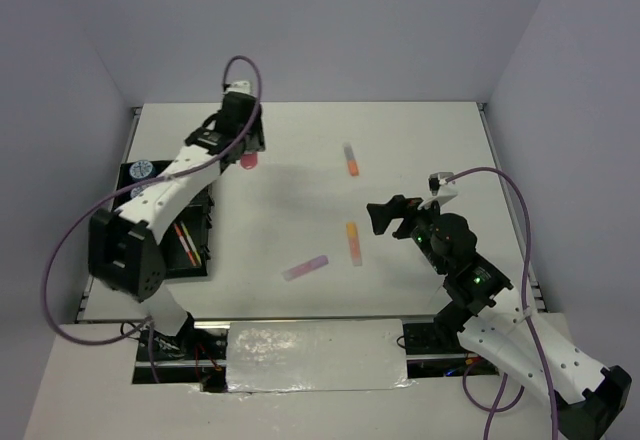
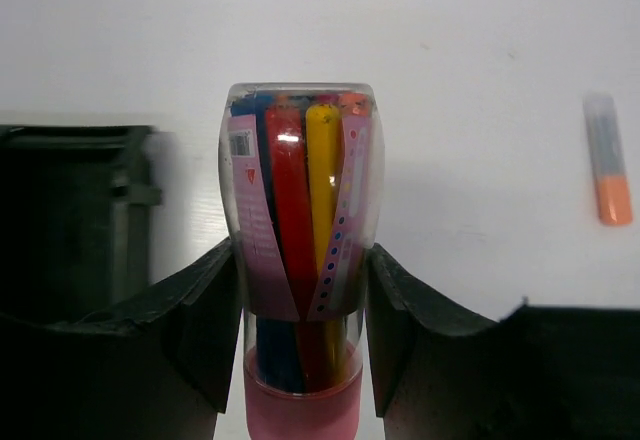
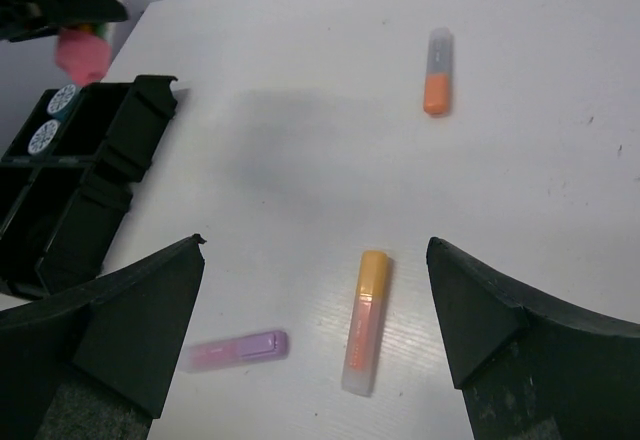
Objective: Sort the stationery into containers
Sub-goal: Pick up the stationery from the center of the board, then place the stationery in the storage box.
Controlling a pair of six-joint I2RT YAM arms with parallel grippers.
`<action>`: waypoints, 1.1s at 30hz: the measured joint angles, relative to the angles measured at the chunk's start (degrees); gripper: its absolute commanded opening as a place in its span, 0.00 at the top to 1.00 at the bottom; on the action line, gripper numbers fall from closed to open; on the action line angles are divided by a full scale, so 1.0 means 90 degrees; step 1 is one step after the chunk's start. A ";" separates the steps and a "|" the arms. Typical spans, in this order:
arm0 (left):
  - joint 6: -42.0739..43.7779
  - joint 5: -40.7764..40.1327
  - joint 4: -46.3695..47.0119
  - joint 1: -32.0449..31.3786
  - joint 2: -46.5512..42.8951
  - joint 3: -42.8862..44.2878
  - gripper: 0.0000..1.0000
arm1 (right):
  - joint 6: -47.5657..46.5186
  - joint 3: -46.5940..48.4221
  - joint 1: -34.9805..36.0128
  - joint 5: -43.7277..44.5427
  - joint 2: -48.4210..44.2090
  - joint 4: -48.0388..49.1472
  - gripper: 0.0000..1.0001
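Right wrist shows three loose sticks, two rolls.

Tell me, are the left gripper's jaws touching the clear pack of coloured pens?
Touching. The left wrist view shows the jaws of the left gripper pressed on both sides of the clear pen pack, no gap.

White table, viewed from above. Black organiser tray sits at the 9 o'clock edge. Grey-and-orange stick at 1 o'clock from centre. Pink-orange highlighter at 5 o'clock. Lilac stick at 6 o'clock, near the highlighter, apart. All three lie flat.
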 measured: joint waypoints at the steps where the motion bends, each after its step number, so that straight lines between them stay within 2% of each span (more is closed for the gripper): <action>1: -0.0024 -0.0002 0.0029 0.0189 -0.0318 -0.0189 1.00 | 0.0000 0.0000 -0.0002 -0.0027 -0.0007 0.0005 0.00; 5: -0.0170 -0.0100 -0.0109 0.0969 -0.1185 -0.0959 1.00 | -0.0002 -0.0063 -0.0010 -0.0092 -0.0044 0.0056 0.00; 11: -0.0561 -0.0287 -0.0687 0.1671 -0.2159 -0.1955 1.00 | -0.0024 -0.0087 -0.0019 -0.0216 -0.0039 0.0092 0.00; 18: -0.1226 -0.1054 -0.1331 0.2531 -0.3939 -0.2939 1.00 | -0.0029 -0.0087 -0.0041 -0.0357 0.0007 0.0165 0.00; 33: -0.0503 -0.1073 -0.1870 0.3310 -0.4864 -0.3801 1.00 | -0.0119 -0.0090 -0.0044 -0.0644 0.0148 0.0231 0.00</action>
